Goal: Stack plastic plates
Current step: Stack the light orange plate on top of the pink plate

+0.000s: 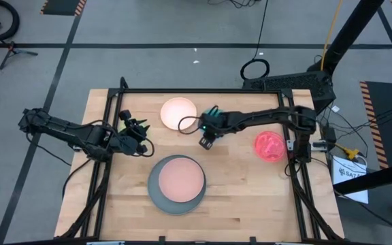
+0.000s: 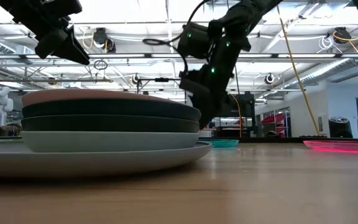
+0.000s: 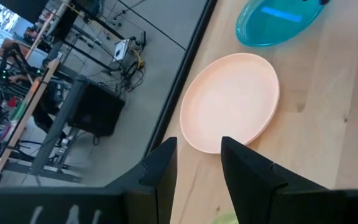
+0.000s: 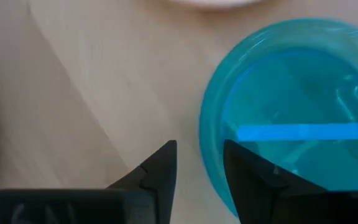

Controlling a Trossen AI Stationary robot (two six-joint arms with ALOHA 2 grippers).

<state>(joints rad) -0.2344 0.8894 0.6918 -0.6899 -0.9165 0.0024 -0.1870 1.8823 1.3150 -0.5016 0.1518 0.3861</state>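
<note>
Overhead partly hidden, wrist-visible: cyan dish point(image 4: 291, 124) by right gripper's point(image 4: 199, 163) parted fingers

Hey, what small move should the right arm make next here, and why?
Probably lower the right claw a little onto the near rim of the cyan dish. Its jaws are open and hover over that rim, one finger outside and one over the dish. The stack with the salmon plate on top waits nearby, and the left claw holds nothing.

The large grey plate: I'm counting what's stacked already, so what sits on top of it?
The large grey round plastic plate carries a stack: light blue, then two dark plates, with a salmon pink plate on top. From above, that top plate covers the middle ones.
</note>
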